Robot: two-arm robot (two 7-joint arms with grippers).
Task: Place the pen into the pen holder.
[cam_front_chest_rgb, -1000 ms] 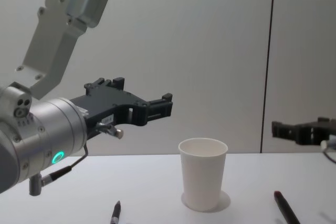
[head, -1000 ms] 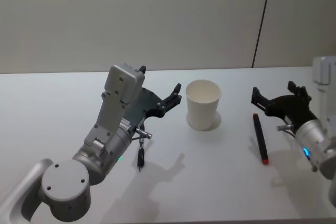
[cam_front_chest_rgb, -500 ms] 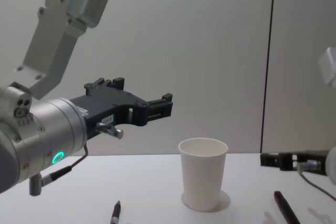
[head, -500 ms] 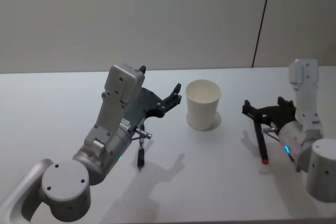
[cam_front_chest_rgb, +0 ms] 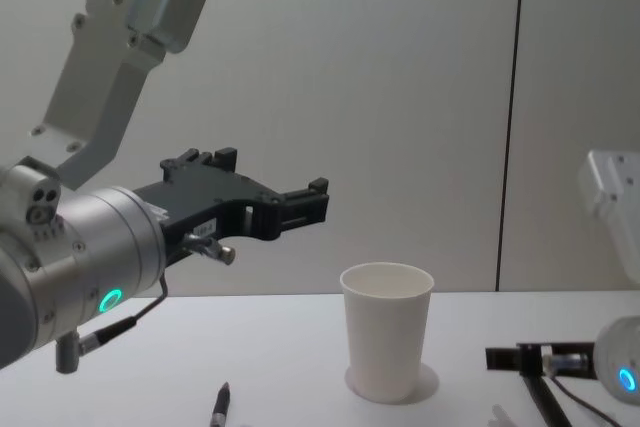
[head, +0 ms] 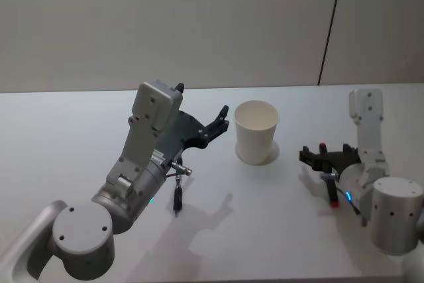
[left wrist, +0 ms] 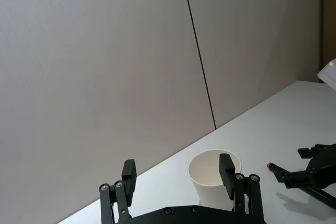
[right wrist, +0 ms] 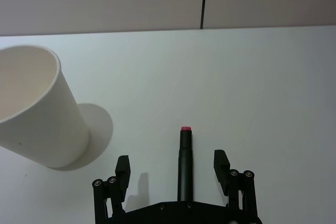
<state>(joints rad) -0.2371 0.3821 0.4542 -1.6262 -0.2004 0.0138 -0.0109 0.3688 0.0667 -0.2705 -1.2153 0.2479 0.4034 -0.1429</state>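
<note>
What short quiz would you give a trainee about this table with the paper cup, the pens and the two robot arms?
1. True or false: the tapered white paper cup stands upright on the white table.
2. The open right gripper is low over the table. Its fingers straddle: A) the cup's rim; B) the black pen with the red end; C) a spoon.
3. How many pens lie on the table?

Key
1. True.
2. B. The pen lies flat between the fingers, not yet gripped.
3. Two: the red-ended one and a dark pen by the left arm, whose open left gripper hovers raised beside the cup.
</note>
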